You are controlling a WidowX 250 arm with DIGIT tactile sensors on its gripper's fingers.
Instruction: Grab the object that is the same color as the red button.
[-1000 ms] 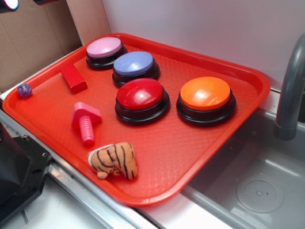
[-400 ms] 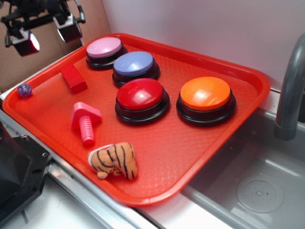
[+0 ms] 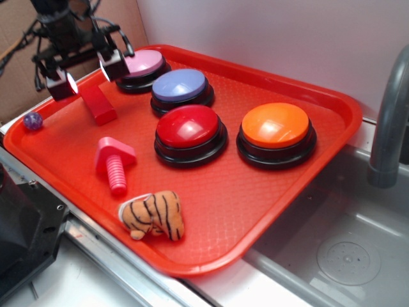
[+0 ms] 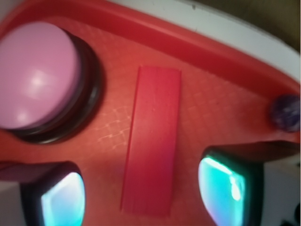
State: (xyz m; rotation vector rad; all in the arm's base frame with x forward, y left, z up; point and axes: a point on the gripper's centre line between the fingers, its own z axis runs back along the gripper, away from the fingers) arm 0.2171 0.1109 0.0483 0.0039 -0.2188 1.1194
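Exterior view: a large red tray (image 3: pixel 307 166) fills most of the scene, lying across a metal counter beside a steel sink (image 3: pixel 339 249) with a grey tap (image 3: pixel 390 121). A pale wall (image 3: pixel 268 38) stands behind, with brown cardboard (image 3: pixel 25 64) at the left.

Four dome buttons on black bases sit on the tray: the red button (image 3: pixel 190 128) near the middle, an orange button (image 3: pixel 276 126) to its right, a blue button (image 3: pixel 181 87) behind it, and a pink button (image 3: pixel 142 64) at the back. In front lie a striped tiger toy (image 3: pixel 153 213) and a pink screw toy (image 3: pixel 115 163). A small purple ball (image 3: pixel 32 120) rests on the tray's left rim.

The red block (image 3: pixel 99 105) lies flat on the tray's back left part, just left of the pink button. The gripper (image 3: pixel 88 73) hangs over it, its two fingers spread wide on either side and holding nothing. In the wrist view the block (image 4: pixel 153 139) runs lengthwise between the fingertips (image 4: pixel 63 202), untouched by either.
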